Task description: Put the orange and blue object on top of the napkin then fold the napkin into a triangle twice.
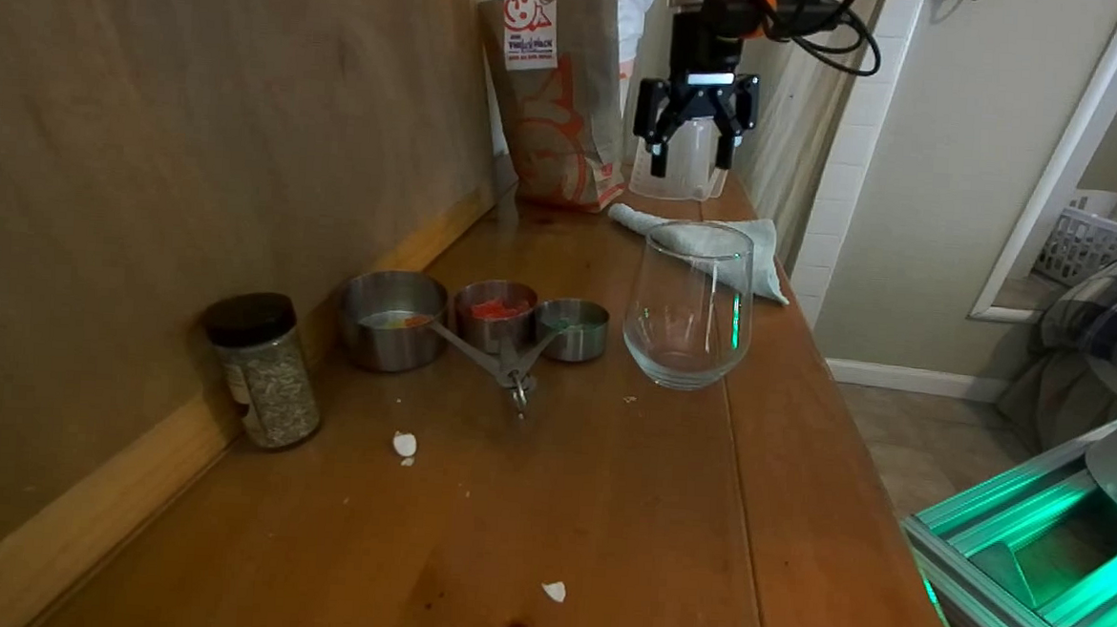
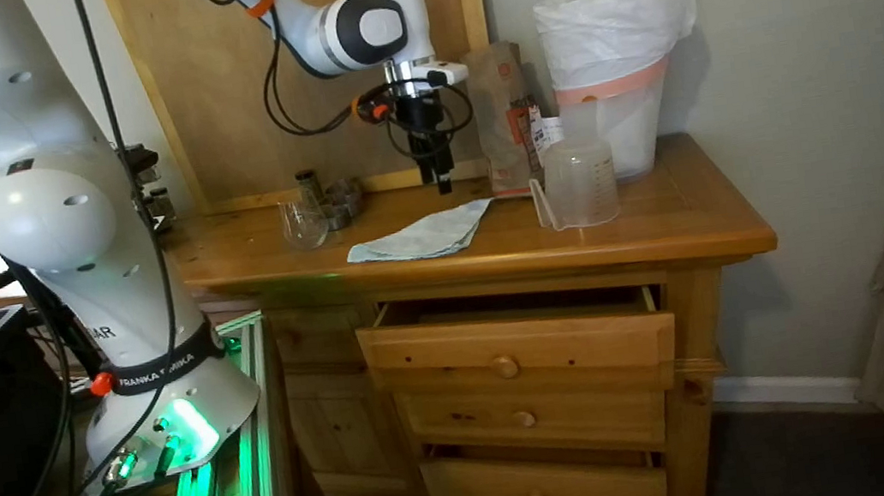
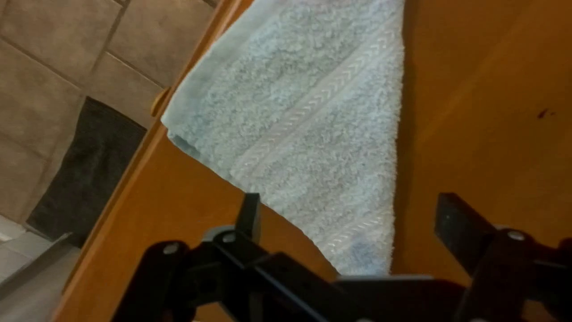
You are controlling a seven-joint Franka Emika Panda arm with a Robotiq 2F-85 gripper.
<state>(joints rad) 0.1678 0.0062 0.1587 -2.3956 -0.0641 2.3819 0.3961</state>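
Napkin [image 3: 326, 116] lies folded at the drawer-side edge of the wooden top [image 1: 596, 507], narrow end toward the paper bag. Gripper [image 1: 692, 158] hangs above, fingers [image 3: 249, 217] spread well apart. Paper bag [image 1: 559, 113] stands near the back edge.

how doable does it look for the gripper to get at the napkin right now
Probably yes: the gripper hangs open and empty, and the wrist view shows nothing lying on the napkin.
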